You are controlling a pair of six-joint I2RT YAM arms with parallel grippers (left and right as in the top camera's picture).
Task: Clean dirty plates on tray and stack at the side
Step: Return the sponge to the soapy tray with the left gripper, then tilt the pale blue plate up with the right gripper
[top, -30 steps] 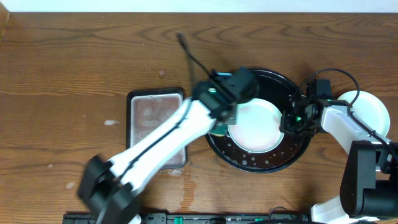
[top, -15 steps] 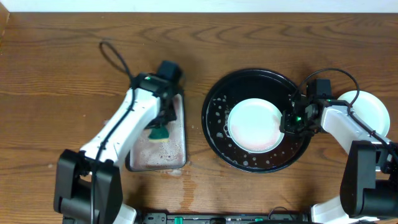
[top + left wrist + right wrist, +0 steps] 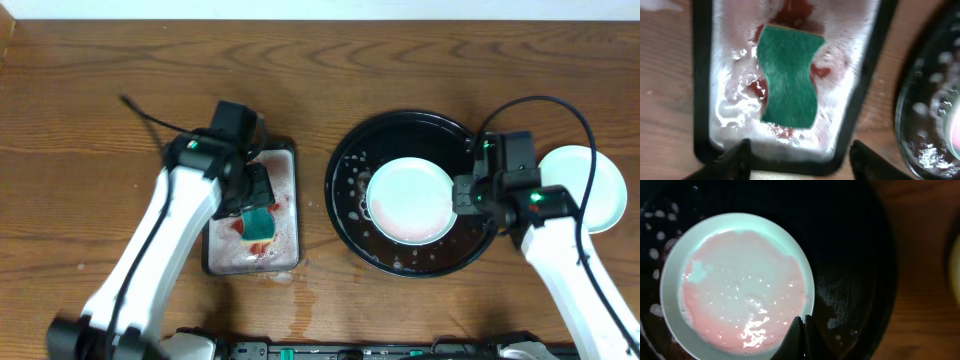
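Observation:
A pale mint plate [image 3: 405, 200] with a pink soapy film [image 3: 740, 290] lies in the round black tray [image 3: 400, 122], whose floor [image 3: 855, 255] is dotted with suds. My right gripper [image 3: 462, 195] is shut above that plate's right rim, its fingertips [image 3: 802, 327] pressed together on nothing. A second pale plate [image 3: 592, 185] rests on the bare wood to the right of the tray, partly under my right arm. Over at the left, my left gripper [image 3: 256, 200] hangs open above the teal sponge [image 3: 788, 75], gripping nothing; its fingers [image 3: 740, 160] stand wide apart.
The sponge [image 3: 258, 225] lies loose in a small rectangular grey metal tray [image 3: 285, 160] holding foamy, red-stained water [image 3: 735, 100]. The black tray's rim [image 3: 930, 115] is close on that tray's right. Wet spots [image 3: 290, 277] mark the wood in front of it.
My left arm swung from the black tray to the grey tray with the sponge, then opened and dropped it there. My right gripper rose from the plate's rim.

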